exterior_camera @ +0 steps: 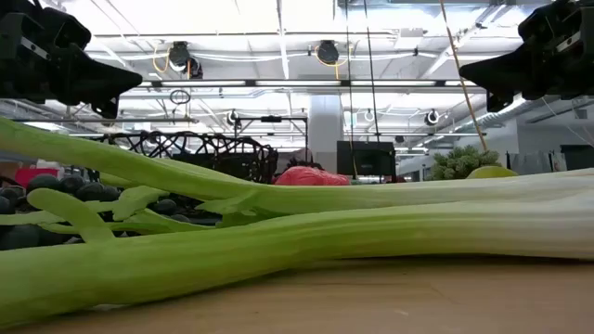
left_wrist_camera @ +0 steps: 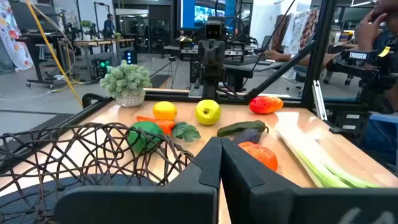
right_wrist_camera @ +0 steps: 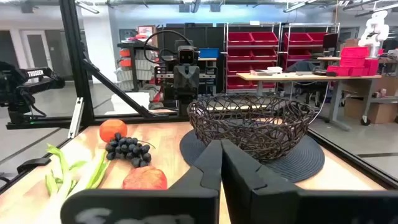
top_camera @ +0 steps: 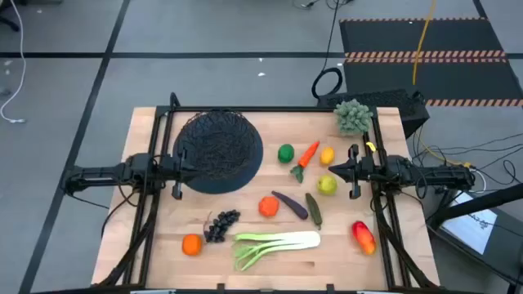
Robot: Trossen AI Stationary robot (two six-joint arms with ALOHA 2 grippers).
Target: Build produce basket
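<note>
The basket (top_camera: 216,149), a round black wire-mesh bowl, sits on a dark round mat at the table's far left. The produce lies to its right and nearer the front. There are a green fruit (top_camera: 285,153), a carrot (top_camera: 307,154), a lemon (top_camera: 327,155) and a yellow-green apple (top_camera: 327,184). Nearer the front lie an orange (top_camera: 269,206), an eggplant (top_camera: 288,204), a cucumber (top_camera: 313,209), a mango (top_camera: 363,237), grapes (top_camera: 221,225), a second orange (top_camera: 191,244) and a pale-green leafy stalk (top_camera: 274,245). My left gripper (top_camera: 193,167) hangs shut above the basket's left rim. My right gripper (top_camera: 330,170) hangs shut above the table, next to the apple.
A grey-green frilly clump (top_camera: 353,116) stands at the table's far right corner. Black frame rails (top_camera: 270,109) run along the far edge and both sides of the wooden table. Bare wood lies between the basket and the grapes.
</note>
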